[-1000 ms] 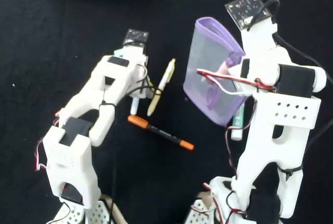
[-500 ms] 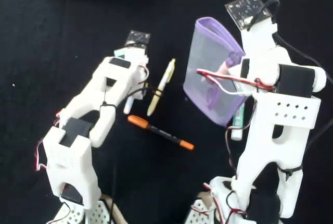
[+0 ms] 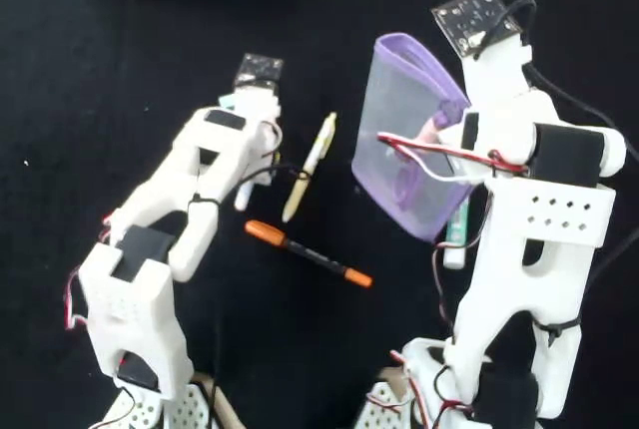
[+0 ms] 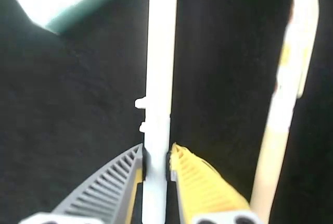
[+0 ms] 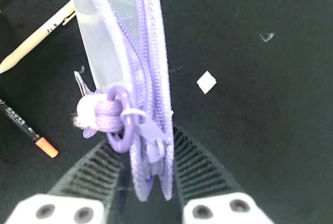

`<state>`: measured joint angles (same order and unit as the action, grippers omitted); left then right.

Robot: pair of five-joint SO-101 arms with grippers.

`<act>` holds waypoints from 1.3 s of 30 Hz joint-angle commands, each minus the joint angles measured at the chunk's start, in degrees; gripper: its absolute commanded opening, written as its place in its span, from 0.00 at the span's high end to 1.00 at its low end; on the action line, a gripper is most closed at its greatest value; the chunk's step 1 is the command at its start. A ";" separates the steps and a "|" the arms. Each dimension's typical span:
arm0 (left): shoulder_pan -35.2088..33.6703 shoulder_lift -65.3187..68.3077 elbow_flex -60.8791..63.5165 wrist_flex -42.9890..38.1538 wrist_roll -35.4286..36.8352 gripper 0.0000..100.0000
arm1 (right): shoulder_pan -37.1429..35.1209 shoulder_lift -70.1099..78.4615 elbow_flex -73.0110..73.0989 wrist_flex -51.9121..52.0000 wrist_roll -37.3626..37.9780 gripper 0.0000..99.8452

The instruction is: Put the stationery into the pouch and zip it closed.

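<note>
Gripping the pouch (image 3: 404,140) aloft in the right claw (image 5: 148,148), likely offering its mouth to the white pen (image 4: 158,78) clamped in the left claw (image 4: 156,156).

On the black table (image 3: 150,50), the translucent purple zip pouch (image 3: 404,130) is at the right, gripped by the right gripper (image 5: 150,148). Left of it lies a cream plastic pen (image 3: 310,167), with an orange-capped black marker (image 3: 310,253) nearer the arm bases. The left gripper (image 4: 156,152) clamps a slim white pen (image 4: 160,67) just left of the cream pen.
</note>
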<state>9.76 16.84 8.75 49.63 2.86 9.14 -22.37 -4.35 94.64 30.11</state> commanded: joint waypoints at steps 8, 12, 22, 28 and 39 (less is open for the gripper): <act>-1.01 -30.68 9.19 -8.00 0.44 0.97 | 0.26 0.75 3.21 -0.35 0.09 0.99; -0.92 -43.69 18.59 -18.81 0.44 0.97 | 0.18 0.75 3.56 -0.26 0.09 0.99; -0.57 -61.10 37.14 -47.65 8.18 0.97 | -7.21 0.75 5.49 0.88 -0.26 0.99; -0.04 -62.15 35.38 -51.60 13.01 0.97 | -11.16 1.19 6.29 0.88 -0.44 0.99; 3.56 -64.26 29.14 -51.25 18.64 0.97 | -16.09 2.95 7.60 0.35 -4.22 0.99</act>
<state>11.08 -44.00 42.42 -0.57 20.97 -5.27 -22.55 0.66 95.25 27.47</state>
